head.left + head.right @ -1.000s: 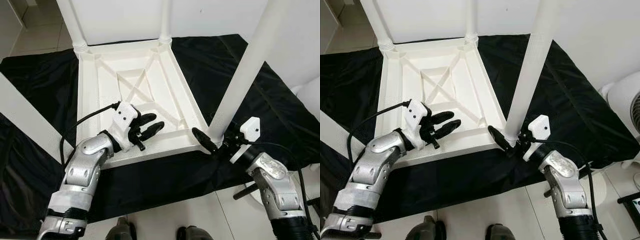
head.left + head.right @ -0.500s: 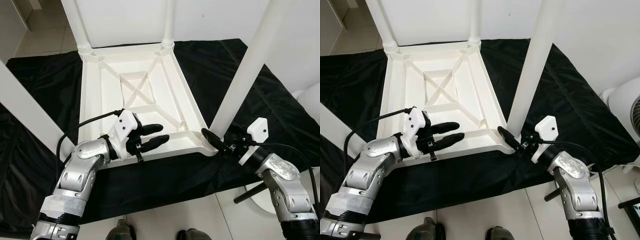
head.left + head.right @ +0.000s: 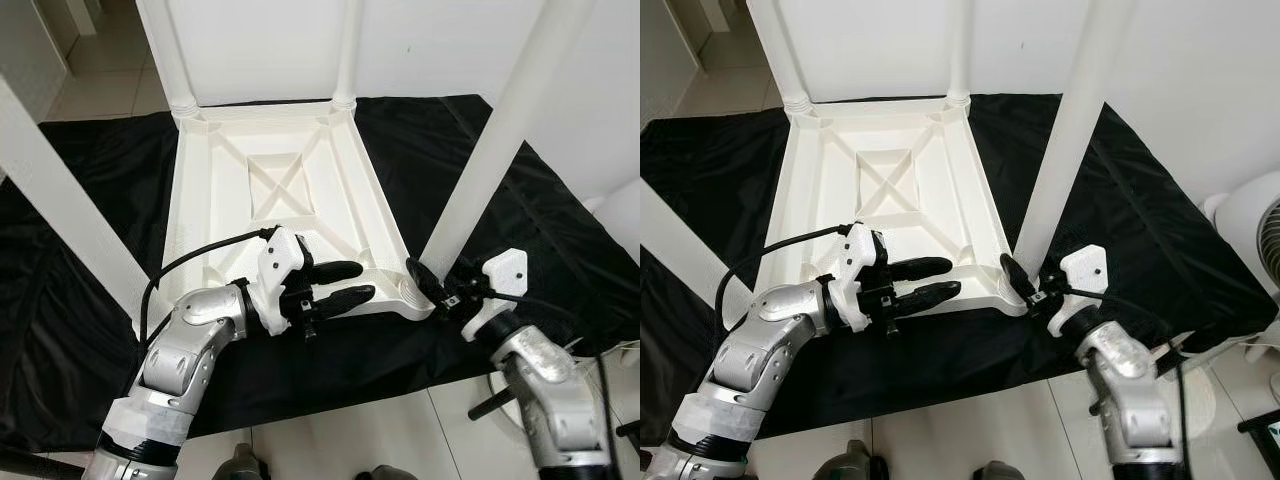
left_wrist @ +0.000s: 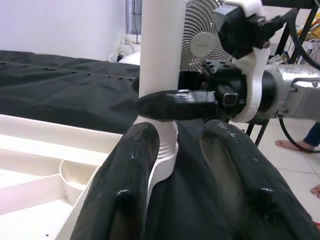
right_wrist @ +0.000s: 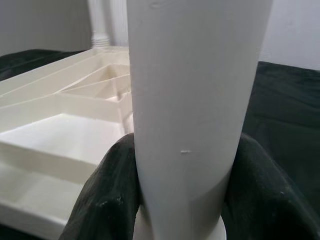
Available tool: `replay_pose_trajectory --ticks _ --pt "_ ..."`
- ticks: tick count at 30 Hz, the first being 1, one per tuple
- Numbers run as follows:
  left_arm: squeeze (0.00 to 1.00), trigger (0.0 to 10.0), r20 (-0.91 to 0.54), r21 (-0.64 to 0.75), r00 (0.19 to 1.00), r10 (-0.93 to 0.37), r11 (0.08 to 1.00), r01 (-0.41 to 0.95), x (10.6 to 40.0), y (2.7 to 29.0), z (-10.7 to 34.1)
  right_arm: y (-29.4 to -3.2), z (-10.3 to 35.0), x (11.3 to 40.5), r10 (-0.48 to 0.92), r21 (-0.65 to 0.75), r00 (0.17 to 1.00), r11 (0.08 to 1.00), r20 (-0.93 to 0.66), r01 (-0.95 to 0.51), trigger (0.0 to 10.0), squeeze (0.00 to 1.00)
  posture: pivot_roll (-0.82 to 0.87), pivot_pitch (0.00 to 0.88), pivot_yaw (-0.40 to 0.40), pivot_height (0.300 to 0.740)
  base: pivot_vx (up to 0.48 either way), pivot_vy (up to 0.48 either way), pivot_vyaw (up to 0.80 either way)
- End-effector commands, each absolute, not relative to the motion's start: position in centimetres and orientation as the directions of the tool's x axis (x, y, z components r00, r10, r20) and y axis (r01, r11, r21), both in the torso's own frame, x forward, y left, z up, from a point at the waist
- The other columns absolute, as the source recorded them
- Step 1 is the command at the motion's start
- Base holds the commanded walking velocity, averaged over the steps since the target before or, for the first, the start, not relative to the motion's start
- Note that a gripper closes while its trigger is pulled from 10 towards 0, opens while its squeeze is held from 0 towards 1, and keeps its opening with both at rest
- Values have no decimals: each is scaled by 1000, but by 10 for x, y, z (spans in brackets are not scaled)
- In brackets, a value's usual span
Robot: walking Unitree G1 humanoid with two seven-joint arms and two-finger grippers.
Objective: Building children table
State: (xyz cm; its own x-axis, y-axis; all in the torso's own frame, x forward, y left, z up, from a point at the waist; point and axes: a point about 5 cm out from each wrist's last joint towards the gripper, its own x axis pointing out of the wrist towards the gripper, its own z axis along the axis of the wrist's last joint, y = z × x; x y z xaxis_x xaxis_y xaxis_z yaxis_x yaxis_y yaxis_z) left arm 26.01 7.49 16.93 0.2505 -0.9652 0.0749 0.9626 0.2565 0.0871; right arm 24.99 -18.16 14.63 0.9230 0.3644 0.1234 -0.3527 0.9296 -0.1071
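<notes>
- right wrist view has the table leg (image 5: 192,100) squeezed between both black fingers (image 5: 107,200), so the right gripper (image 3: 432,284) is clenched on the leg low down, just above its socket at the near right corner of the upturned tabletop (image 3: 290,190).
- risk: if the leg isn't fully seated, any sideways pull from that low grip could tilt it or pop it out of the socket; a tall leg held this low has a lot of leverage.
- risk: twisting the leg could drag the whole tabletop across the black cloth (image 3: 90,180), since nothing is pinning it.
- left gripper (image 3: 345,283) hovers over the near edge of the tabletop, fingers parted and pointing at the leg; it holds nothing, and i can't tell if the lower finger touches the rim.
- left wrist view shows its fingertips (image 4: 135,160) close to the right gripper's finger; closing in further may knock them together.
- tabletop lies underside up on the cloth, three other legs standing at its other corners.
</notes>
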Motion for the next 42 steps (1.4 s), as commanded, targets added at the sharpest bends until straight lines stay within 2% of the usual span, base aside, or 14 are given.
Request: replay_pose_trajectory --ticks 1,2,8,15,20,22,23,25,28,31,33,38,39,42 --pt "0 10000 79 93 268 -960 274 957 261 73 170 -190 143 249 287 -103 952 956 110 -276 10000 0 -9 0 10 740 0 0 0" --pt "0 10000 79 105 263 -962 270 957 260 71 171 -189 138 249 213 -75 972 976 104 -205 10000 0 -8 0 7 740 0 0 0" --pt "0 10000 64 135 283 -957 289 948 262 71 171 -174 132 245 24 2 995 1000 97 -24 10000 0 -8 0 -1 740 0 0 0" --pt "0 10000 75 158 293 -953 301 940 266 71 176 -162 133 242 -228 51 970 973 86 224 10000 0 -4 12 2 740 0 0 0" --pt "0 10000 74 164 291 -954 300 940 266 71 177 -158 134 242 -251 47 964 968 89 248 10000 0 -4 12 2 740 0 0 0" --pt "0 10000 73 163 290 -954 299 940 266 71 176 -153 136 241 -220 65 971 974 95 215 10000 0 -10 22 9 740 0 0 0" --pt "0 10000 72 164 290 -954 298 940 266 71 176 -154 137 240 -208 71 973 977 101 201 10000 965 -10 22 9 740 0 0 0" --pt "0 10000 71 164 292 -954 299 940 266 72 175 -153 139 239 -187 87 976 980 111 178 10000 1000 -10 22 9 740 0 0 0" --pt "0 10000 67 169 295 -953 302 938 266 72 175 -154 145 237 -148 92 979 986 141 136 10000 1000 -11 27 6 740 0 0 0" --pt "0 10000 66 174 298 -952 305 936 266 72 174 -159 152 233 -36 64 985 998 168 25 10000 1000 -10 28 4 740 0 0 0" --pt "0 10000 67 174 298 -952 305 936 266 71 174 -164 155 232 52 24 984 998 172 -57 10000 0 -10 28 4 740 0 0 0" --pt "0 10000 67 175 296 -953 303 937 265 71 174 -169 157 232 160 -34 973 987 169 -156 10000 0 -12 26 4 740 0 0 0" --pt "0 10000 68 179 293 -954 301 937 265 70 174 -174 159 232 255 -81 955 966 154 -245 10000 0 -10 24 2 740 0 0 0" --pt "0 10000 68 188 286 -956 294 937 266 70 174 -185 156 238 415 -142 906 905 84 -401 10000 0 -13 19 -4 740 0 0 0"
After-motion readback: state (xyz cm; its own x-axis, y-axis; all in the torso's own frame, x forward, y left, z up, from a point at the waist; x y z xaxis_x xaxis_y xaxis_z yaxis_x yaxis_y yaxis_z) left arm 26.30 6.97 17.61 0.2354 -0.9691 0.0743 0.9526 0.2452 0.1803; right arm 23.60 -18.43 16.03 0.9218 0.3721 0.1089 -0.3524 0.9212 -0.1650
